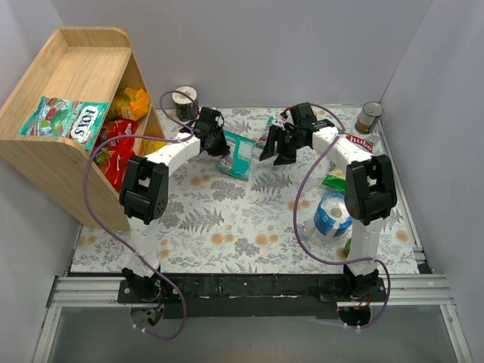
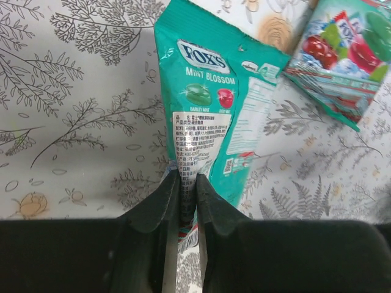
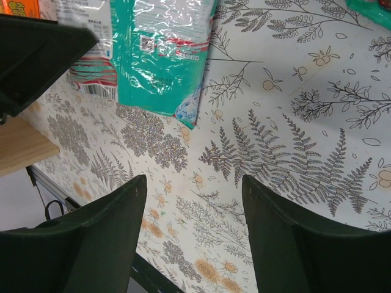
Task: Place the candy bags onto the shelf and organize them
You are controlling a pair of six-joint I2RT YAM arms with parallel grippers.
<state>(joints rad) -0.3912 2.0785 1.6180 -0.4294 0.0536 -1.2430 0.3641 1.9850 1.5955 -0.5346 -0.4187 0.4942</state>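
Observation:
My left gripper (image 1: 220,144) (image 2: 187,183) is shut on the bottom edge of a teal Fox's mint candy bag (image 1: 239,155) (image 2: 208,104) (image 3: 162,55), which is held tilted above the patterned cloth. A second teal bag with red fruit printed (image 2: 342,55) lies just beyond it. My right gripper (image 1: 277,148) (image 3: 194,189) hangs open over bare cloth to the right of the held bag, with nothing between its fingers. The wooden shelf (image 1: 72,72) stands at the far left. It holds a teal Fox's bag (image 1: 64,119), red bags (image 1: 113,155) and an orange-yellow bag (image 1: 133,103).
A tin can (image 1: 184,98) stands behind the left arm and another can (image 1: 369,117) at the far right corner. A blue-and-white roll (image 1: 331,214), a green-and-white snack bag (image 1: 334,180) and a red packet (image 1: 361,142) lie beside the right arm.

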